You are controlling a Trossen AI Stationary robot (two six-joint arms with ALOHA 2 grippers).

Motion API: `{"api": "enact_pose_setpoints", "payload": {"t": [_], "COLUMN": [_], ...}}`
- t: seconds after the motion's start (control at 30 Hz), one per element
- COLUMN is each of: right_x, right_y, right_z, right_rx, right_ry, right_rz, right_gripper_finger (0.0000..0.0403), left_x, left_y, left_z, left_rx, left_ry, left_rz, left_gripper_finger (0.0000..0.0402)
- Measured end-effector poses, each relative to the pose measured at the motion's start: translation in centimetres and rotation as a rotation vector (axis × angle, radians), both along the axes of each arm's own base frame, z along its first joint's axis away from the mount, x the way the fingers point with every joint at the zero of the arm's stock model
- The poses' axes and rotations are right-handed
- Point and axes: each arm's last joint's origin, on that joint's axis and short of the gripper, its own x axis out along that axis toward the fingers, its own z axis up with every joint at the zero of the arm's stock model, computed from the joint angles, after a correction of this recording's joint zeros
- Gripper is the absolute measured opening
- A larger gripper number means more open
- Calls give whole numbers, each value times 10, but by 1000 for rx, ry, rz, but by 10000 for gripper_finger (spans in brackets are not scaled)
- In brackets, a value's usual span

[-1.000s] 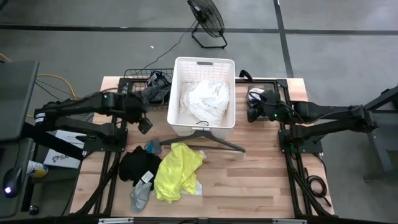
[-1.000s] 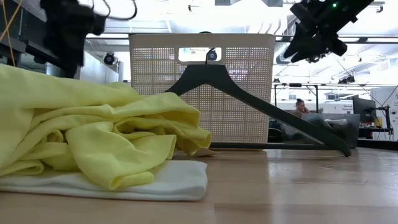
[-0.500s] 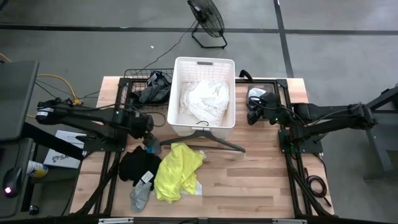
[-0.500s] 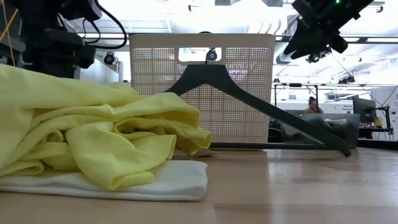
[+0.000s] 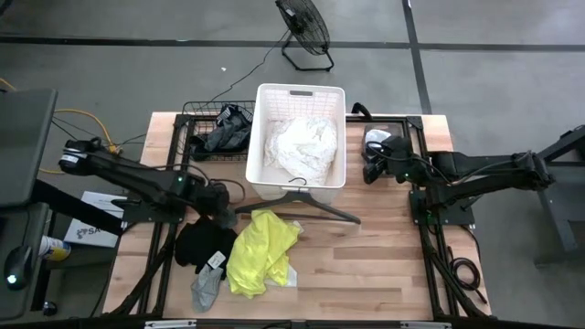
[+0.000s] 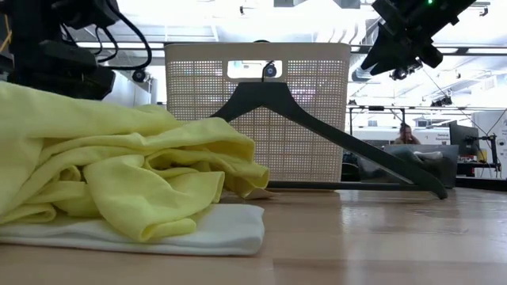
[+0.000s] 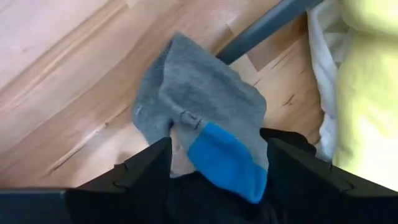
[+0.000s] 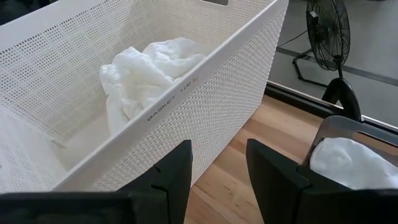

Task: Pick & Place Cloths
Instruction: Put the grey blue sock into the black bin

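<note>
A small grey cloth with a blue end (image 7: 199,112) lies on the table, its blue end on a black cloth (image 5: 203,245). My left gripper (image 7: 217,146) hangs open right above it, pointing steeply down, one finger on either side; I cannot tell whether they touch. A neon yellow cloth (image 5: 260,251) lies on a white one (image 6: 230,229). Another grey cloth (image 5: 207,288) lies near the front edge. A large white cloth (image 8: 149,68) sits in the white basket (image 5: 300,91). My right gripper (image 8: 217,149) hovers open and holds nothing, right of the basket.
A dark clothes hanger (image 5: 302,206) leans against the basket's near wall, its ends on the table. A wire rack with dark cloths (image 5: 224,132) stands at the back left. A white bundle (image 8: 351,162) lies at the back right. Bare wood spreads over the table's right half.
My left gripper has swung from beside the basket's left wall toward the table's near edge and gone down, ending over the grey and blue cloth. Its fingers have kept the same gap. The cloths have not moved.
</note>
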Motion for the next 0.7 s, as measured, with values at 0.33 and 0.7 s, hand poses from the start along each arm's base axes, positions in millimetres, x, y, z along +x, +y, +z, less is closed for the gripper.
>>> {"api": "enact_pose_setpoints", "payload": {"t": [0.33, 0.7], "right_x": [0, 0], "right_y": [1, 1], "right_z": [0, 0], "right_rx": [16, 17], "right_ry": [1, 0], "right_rz": [16, 15], "right_gripper_finger": [144, 144], "left_x": [9, 8], "left_y": [-1, -1], "left_z": [-12, -14], "left_rx": [21, 32], "left_ry": [59, 89], "left_rz": [-19, -30], "left_gripper_finger": [235, 82]}}
